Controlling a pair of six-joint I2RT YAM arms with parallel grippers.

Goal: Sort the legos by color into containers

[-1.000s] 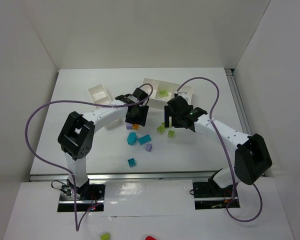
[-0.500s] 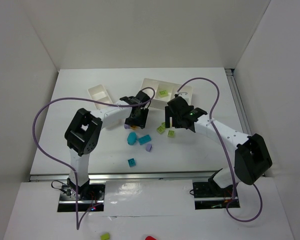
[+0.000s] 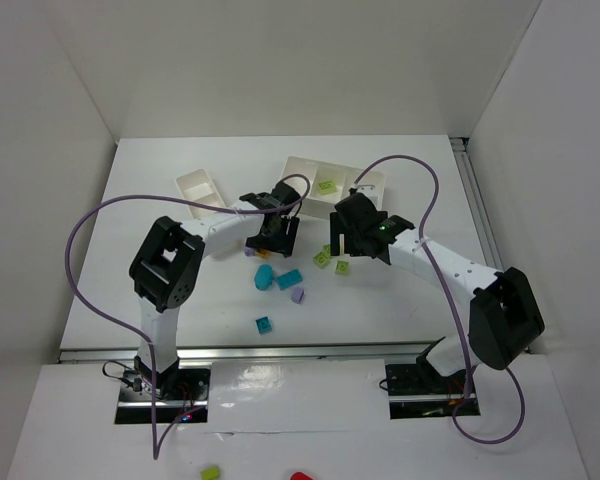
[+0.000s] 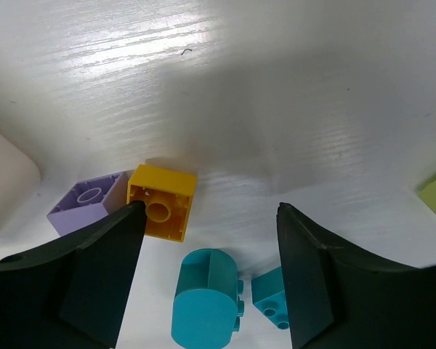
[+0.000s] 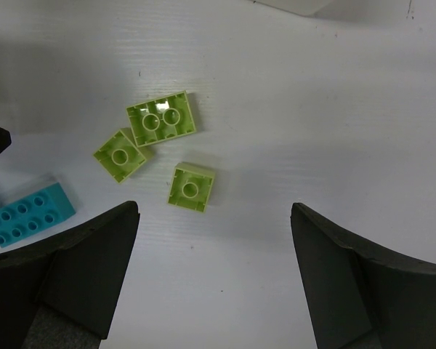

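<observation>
My left gripper (image 3: 272,236) hangs open over the table's middle. In the left wrist view an orange lego (image 4: 162,211) lies on the table against the left fingertip (image 4: 123,233), with a lavender lego (image 4: 87,203) beside it. A round teal lego (image 4: 207,298) and a small teal brick (image 4: 272,298) lie between the jaws, ungripped. My right gripper (image 5: 214,211) is open above bare table, and three lime legos (image 5: 162,120) (image 5: 120,155) (image 5: 191,187) lie just beyond it. The narrow container (image 3: 200,188) and the wider container (image 3: 360,180) stand behind; the wider one holds a lime lego (image 3: 326,186).
Nearer the arms lie another lavender lego (image 3: 298,295) and a teal one (image 3: 264,323). A teal eight-stud brick (image 5: 29,214) lies left of the right gripper. A lime piece (image 3: 211,472) and a red one (image 3: 300,477) lie off the table in front.
The left gripper's jaws have spread wider and the orange lego now lies free on the table. The left arm's elbow shifted right. The right arm has not moved.
</observation>
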